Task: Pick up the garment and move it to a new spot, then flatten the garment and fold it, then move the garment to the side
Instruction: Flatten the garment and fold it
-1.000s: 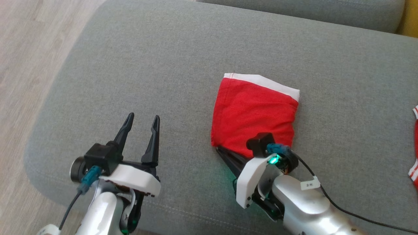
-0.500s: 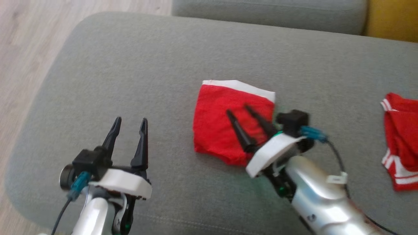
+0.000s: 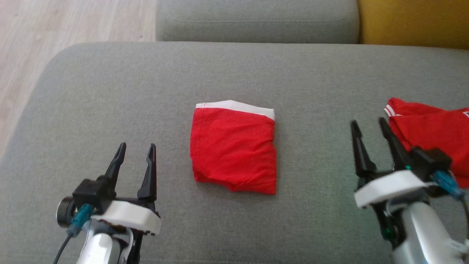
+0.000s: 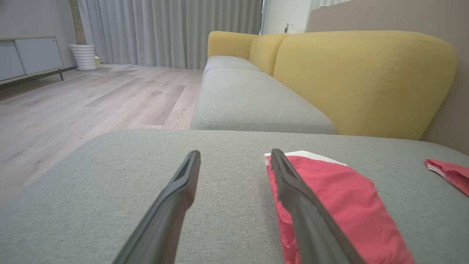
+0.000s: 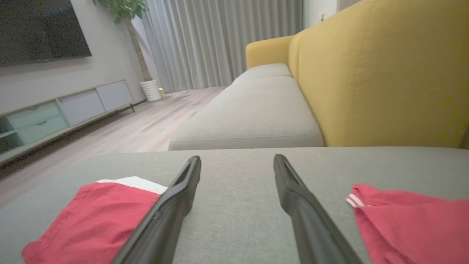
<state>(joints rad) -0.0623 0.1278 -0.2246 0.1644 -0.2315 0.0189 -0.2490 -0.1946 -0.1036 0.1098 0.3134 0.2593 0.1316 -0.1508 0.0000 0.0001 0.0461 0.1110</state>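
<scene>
While you look down from the head cam, the folded red garment (image 3: 234,148) lies flat near the middle of the grey seat cushion (image 3: 110,91). Its white waistband edge is on the far side & nothing touches it. Your L gripper (image 3: 137,145) sits at lower left, fingers spread w/ only bare cushion btwn them, well apart from the garment's left edge. Your R gripper (image 3: 367,121) is at lower right, also spread wide & empty. It's btwn the folded garment and a second red garment (image 3: 428,128) w/ white stripes, rumpled at the cushion's right end. R fingertips are near that second piece; can't tell if they touch it. In the L wrist cam the folded garment lies just right of the right finger. In the R wrist cam it's off to the left, second piece off to the right, plain cushion btwn the fingers. Yellow backrest (image 3: 414,22) stands behind, pale wood floor (image 3: 55,22) at far left.
</scene>
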